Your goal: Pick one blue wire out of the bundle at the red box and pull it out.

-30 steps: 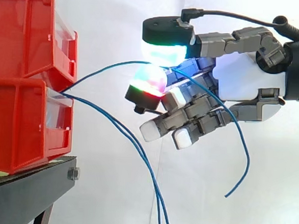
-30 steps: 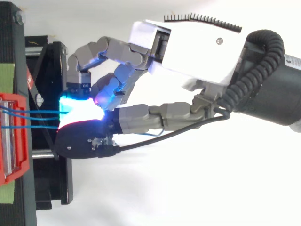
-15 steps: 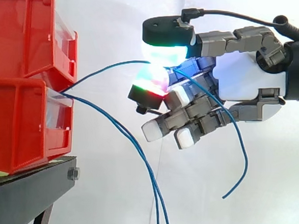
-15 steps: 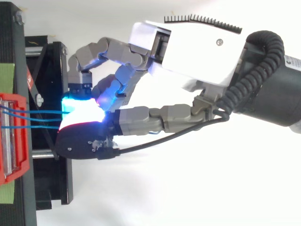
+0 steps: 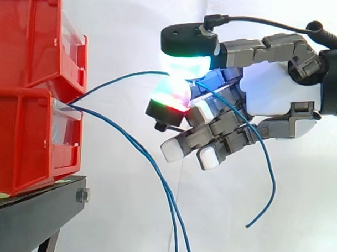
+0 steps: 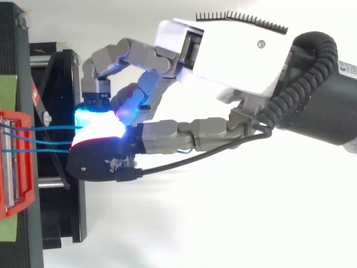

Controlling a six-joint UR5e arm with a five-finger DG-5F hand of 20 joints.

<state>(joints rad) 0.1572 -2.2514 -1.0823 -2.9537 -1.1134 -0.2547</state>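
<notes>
I am looking first at the red bins (image 5: 25,99), stacked on the black stand (image 5: 38,210). Blue wires are coming out of the slot between the upper and the lower bin. Two loose wires (image 5: 140,151) are drooping away from the bins and down past the stand. One blue wire (image 5: 120,77) is arching up and away from the bins, clear of the other two, to the hand (image 5: 275,94).

The hand is pinching this wire between a cyan-glowing fingertip (image 5: 184,64) above and a pad glowing green and red (image 5: 169,95) below. The other fingers are curling loosely under the pinch, on the side away from the bins. From above I am seeing the wires (image 6: 50,127) running level from the bin's front to the glowing pads.

Beyond the pinch, farther from the bins, the wire is trailing through the hand. Its free end (image 5: 266,190) is hanging down below the palm. Behind everything the white curtain (image 5: 133,25) is hanging.
</notes>
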